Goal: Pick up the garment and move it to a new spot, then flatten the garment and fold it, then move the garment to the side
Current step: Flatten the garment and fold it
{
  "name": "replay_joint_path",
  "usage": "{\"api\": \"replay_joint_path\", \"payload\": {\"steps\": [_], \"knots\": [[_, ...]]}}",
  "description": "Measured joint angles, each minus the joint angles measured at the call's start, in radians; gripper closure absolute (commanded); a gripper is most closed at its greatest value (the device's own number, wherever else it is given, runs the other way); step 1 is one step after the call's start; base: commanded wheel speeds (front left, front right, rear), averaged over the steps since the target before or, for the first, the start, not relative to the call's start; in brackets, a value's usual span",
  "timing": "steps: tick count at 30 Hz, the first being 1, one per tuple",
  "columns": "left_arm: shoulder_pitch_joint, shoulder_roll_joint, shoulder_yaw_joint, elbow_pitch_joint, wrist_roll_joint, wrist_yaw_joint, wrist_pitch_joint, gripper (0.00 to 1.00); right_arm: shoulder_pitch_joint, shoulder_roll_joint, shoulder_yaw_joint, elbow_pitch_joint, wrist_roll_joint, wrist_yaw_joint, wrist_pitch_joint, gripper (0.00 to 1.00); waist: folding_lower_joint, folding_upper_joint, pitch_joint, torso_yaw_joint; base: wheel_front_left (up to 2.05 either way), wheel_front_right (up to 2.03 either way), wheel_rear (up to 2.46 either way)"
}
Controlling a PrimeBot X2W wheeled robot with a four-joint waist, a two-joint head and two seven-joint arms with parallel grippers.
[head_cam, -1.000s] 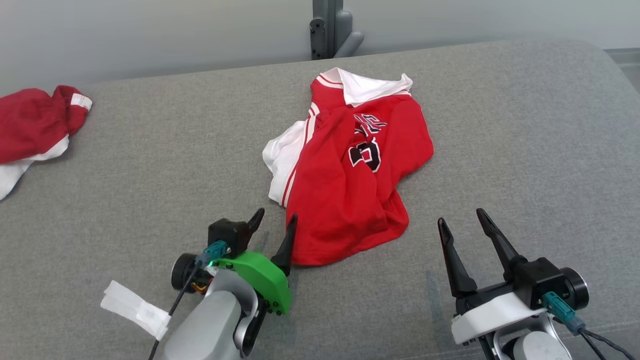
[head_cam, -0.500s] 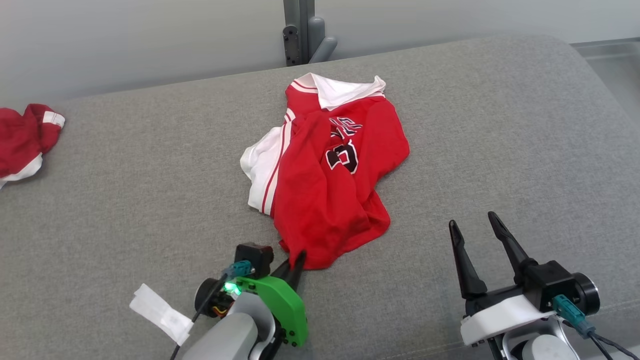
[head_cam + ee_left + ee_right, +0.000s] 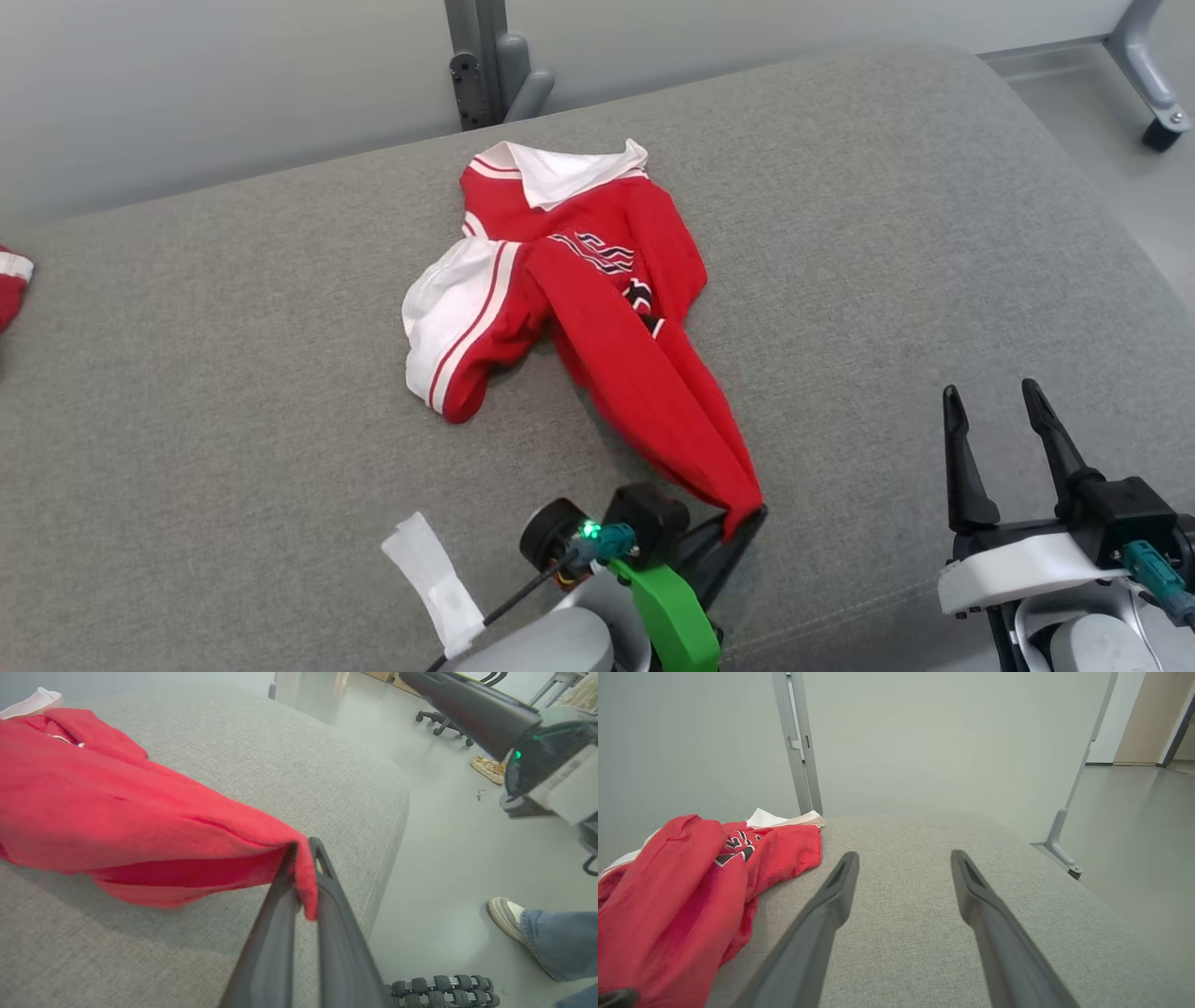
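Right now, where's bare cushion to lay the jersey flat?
Widest: grey fabric cushion left of the red-and-white jersey, up to the red cloth at the edge. Also right of it, ahead of the open right gripper. Crowded: centre, jersey down to left gripper.

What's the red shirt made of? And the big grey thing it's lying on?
Red shirt: looks like soft, matte cloth; it drapes and wrinkles. Grey surface: seems padded and covered in coarse woven fabric, given its speckled weave and rounded edge.

jersey (image 3: 607,317) | red, white collar, white red-striped sleeve, black lettering | collar end crumpled on grey cushion (image 3: 233,373) | lower part gathered into narrow taut ridge, hem tip raised near front edge
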Motion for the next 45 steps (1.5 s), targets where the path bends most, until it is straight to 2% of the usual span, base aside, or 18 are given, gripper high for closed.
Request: {"api": "replay_joint_path", "payload": {"steps": [2, 3, 4, 5, 12, 22, 25, 30, 37, 45], "knots": [[-0.001, -0.001, -0.063, -0.036, -0.007, 0.001, 0.002, 1.00, 0.000, 0.000, -0.021, -0.001, -0.004, 0.000, 0.000, 0.00, 0.0000, 0.0000, 0.006, -0.021, 0.00, 0.00, 0.00], [0.000, -0.001, -0.074, -0.041, -0.010, 0.002, 0.006, 0.95, 0.000, 0.000, -0.023, -0.001, -0.004, 0.000, 0.000, 0.00, 0.0000, 0.0000, 0.009, -0.026, 0.00, 0.00, 0.00], [0.001, -0.001, -0.083, -0.044, -0.012, 0.003, 0.007, 0.51, 0.000, 0.000, -0.023, -0.001, -0.004, 0.000, 0.000, 0.00, 0.0000, 0.0000, 0.012, -0.030, 0.00, 0.00, 0.00], [0.002, -0.001, -0.089, -0.044, -0.012, 0.006, 0.012, 0.00, 0.000, 0.000, -0.023, 0.000, -0.004, 0.000, 0.000, 0.00, 0.0000, 0.0000, 0.016, -0.034, 0.00, 0.00, 0.00], [-0.001, 0.000, -0.101, -0.044, -0.040, 0.027, 0.004, 0.00, -0.003, 0.001, -0.016, 0.001, 0.006, 0.000, 0.000, 0.00, 0.0000, 0.0000, 0.026, -0.019, 0.00, 0.00, 0.00], [-0.028, 0.000, -0.079, -0.005, -0.071, 0.076, -0.010, 0.00, 0.003, 0.001, -0.010, 0.002, 0.009, 0.000, 0.000, 0.00, 0.0000, 0.0000, -0.003, 0.075, 0.00, 0.00, 0.00], [-0.027, 0.000, -0.049, 0.040, -0.081, 0.080, -0.012, 0.00, 0.005, 0.001, -0.011, 0.002, 0.009, 0.000, 0.000, 0.00, 0.0000, 0.0000, -0.011, 0.103, 0.00, 0.00, 0.00], [-0.042, 0.008, 0.080, 0.085, -0.057, 0.100, -0.014, 0.00, 0.006, 0.001, -0.002, 0.001, 0.009, 0.000, 0.000, 0.00, 0.0000, 0.0000, -0.017, 0.136, 0.00, 0.00, 0.00], [-0.125, 0.056, 0.215, 0.217, -0.024, 0.098, -0.015, 0.00, -0.009, 0.001, 0.040, -0.001, 0.008, 0.000, 0.000, 0.00, 0.0000, 0.0000, 0.002, 0.113, 0.00, 0.00, 0.00], [-0.304, 0.085, 0.278, 0.391, 0.009, 0.069, -0.015, 0.00, -0.040, 0.000, 0.057, -0.006, 0.006, 0.000, 0.000, 0.00, 0.0000, 0.0000, 0.071, 0.043, 0.00, 0.00, 0.00]]}}
